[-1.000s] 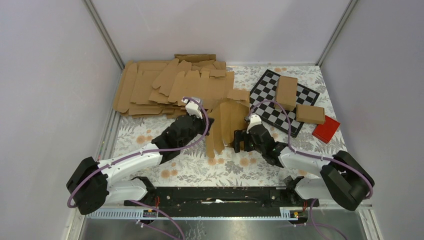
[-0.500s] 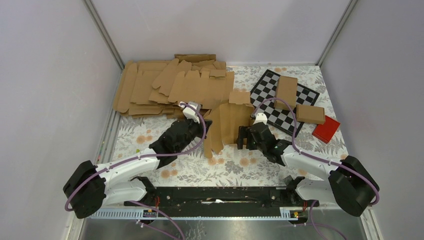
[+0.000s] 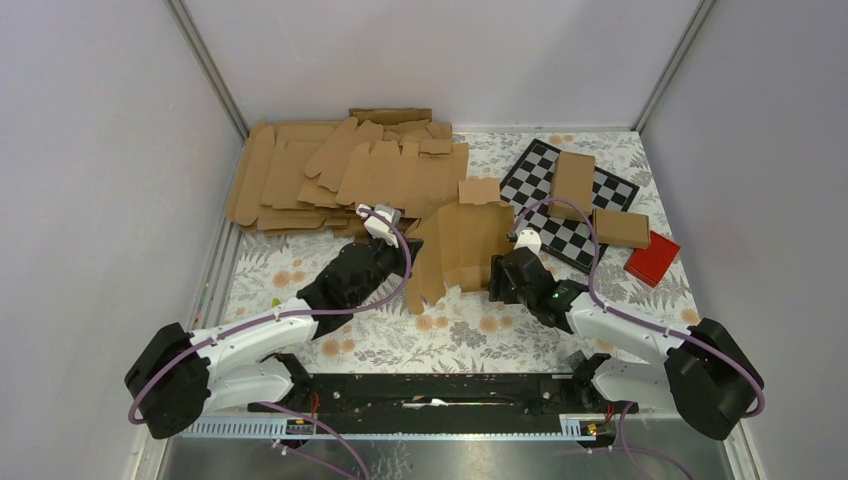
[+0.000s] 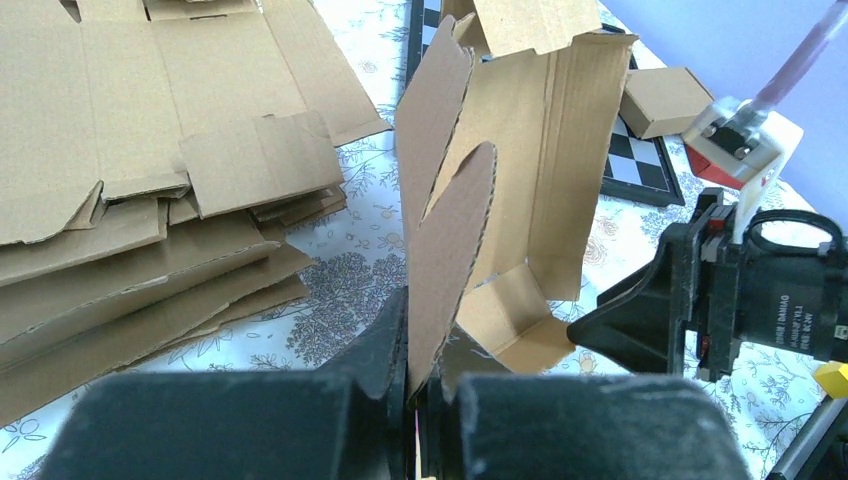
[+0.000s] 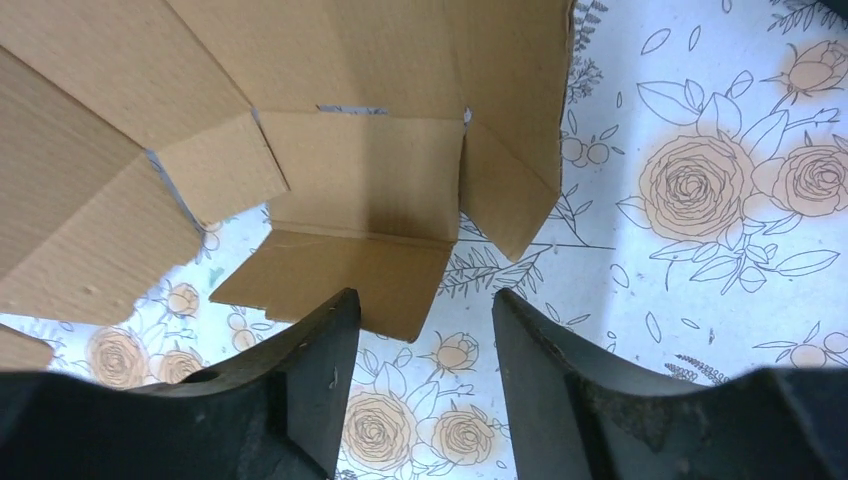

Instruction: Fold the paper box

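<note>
The paper box [image 3: 468,238] is a brown die-cut sheet standing half unfolded on the floral table between the two arms. My left gripper [image 3: 404,278] is shut on one of its rounded side flaps [image 4: 446,240], which rises straight up out of the closed jaws [image 4: 425,372]. My right gripper [image 3: 497,276] sits at the sheet's lower right edge. Its jaws [image 5: 425,306] stand apart over the tablecloth with nothing between them. A small bottom flap [image 5: 345,280] lies just ahead of them, its edge partly behind the left finger [image 5: 325,340].
A pile of flat brown blanks [image 3: 335,172] covers the back left. A chessboard [image 3: 548,222] at the back right carries two folded cartons [image 3: 573,180] [image 3: 620,228]. A red block [image 3: 651,258] lies beside it. White walls enclose the table.
The right gripper's jaws have narrowed, and it has shifted right along the sheet's lower edge. The box's panels have spread wider. The left gripper keeps its hold and has barely moved.
</note>
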